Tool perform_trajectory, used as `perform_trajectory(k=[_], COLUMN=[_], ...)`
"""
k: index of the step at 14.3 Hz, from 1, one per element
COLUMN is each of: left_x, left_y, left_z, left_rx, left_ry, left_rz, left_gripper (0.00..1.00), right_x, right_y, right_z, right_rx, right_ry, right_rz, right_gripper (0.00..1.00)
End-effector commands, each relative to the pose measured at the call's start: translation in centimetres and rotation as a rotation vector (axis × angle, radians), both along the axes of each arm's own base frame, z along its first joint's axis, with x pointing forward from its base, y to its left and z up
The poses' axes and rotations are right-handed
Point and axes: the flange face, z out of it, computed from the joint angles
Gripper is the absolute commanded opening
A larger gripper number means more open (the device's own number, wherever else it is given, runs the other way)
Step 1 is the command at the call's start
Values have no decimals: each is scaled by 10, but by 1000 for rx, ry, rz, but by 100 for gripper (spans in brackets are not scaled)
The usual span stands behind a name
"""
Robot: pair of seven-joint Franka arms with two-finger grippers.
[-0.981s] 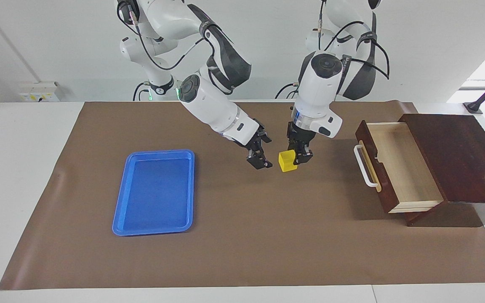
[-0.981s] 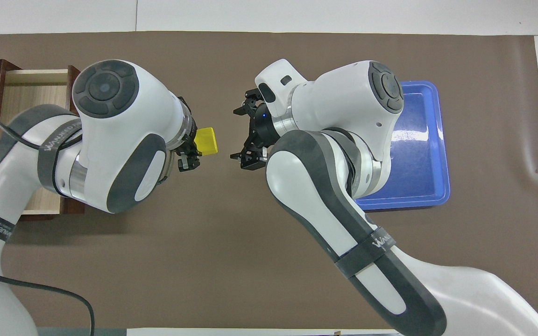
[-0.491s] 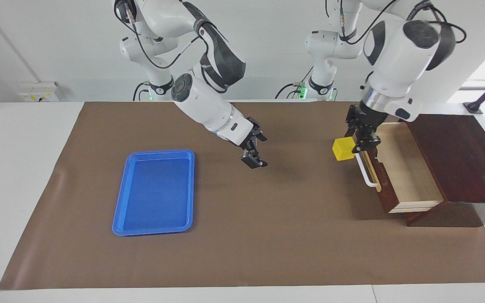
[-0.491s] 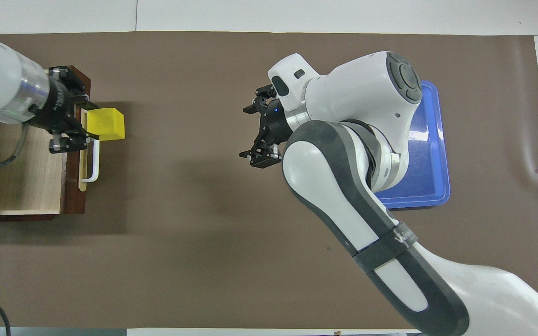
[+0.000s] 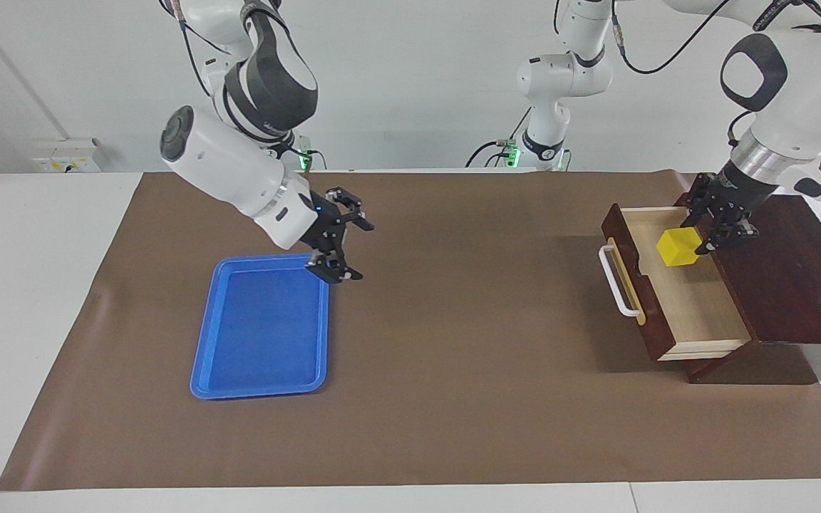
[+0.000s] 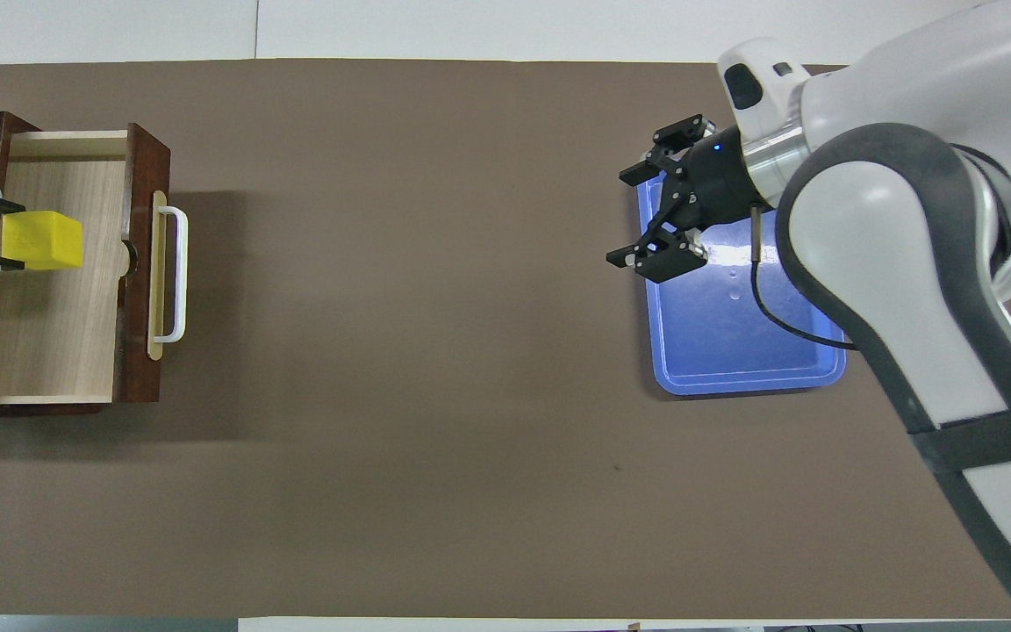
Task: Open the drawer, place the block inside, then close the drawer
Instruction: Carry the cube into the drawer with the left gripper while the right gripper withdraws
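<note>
Under my left gripper (image 5: 703, 240) sits the open drawer (image 5: 674, 285); it pinches the block (image 5: 678, 247). I lower gently, then let go. My right gripper (image 5: 341, 242), spread, moves near 1 blue tray (image 5: 261, 328).

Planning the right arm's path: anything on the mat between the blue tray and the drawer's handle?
Nothing. Between the blue tray and the handle of the drawer lies only bare brown mat; both views show it.
</note>
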Motion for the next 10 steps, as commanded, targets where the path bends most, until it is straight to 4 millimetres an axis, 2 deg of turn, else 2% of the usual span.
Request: perform_trajectory(k=[1, 5, 7, 8, 9, 10], left_x=[-7, -17, -20, -21, -21, -19], left_y=[5, 10, 14, 16, 16, 15], left_z=[-29, -74, -82, -83, -82, -77], left_rx=[-11, -7, -7, -8, -6, -2], left_ry=[-4, -2, 10, 13, 14, 13], left_rz=[6, -21, -41, -47, -54, -59], left_gripper=[0, 0, 0, 19, 68, 100], right_x=[-17, -41, -51, -55, -60, -63], right_y=[-38, -87, -106, -116, -123, -131], right_z=[35, 70, 77, 79, 84, 84], right_rx=[-120, -256, -307, -342, -386, -428], right_ry=[14, 98, 174, 202, 209, 222], right_rz=[-89, -289, -407, -457, -501, -549], right_gripper=[100, 100, 100, 100, 100, 100])
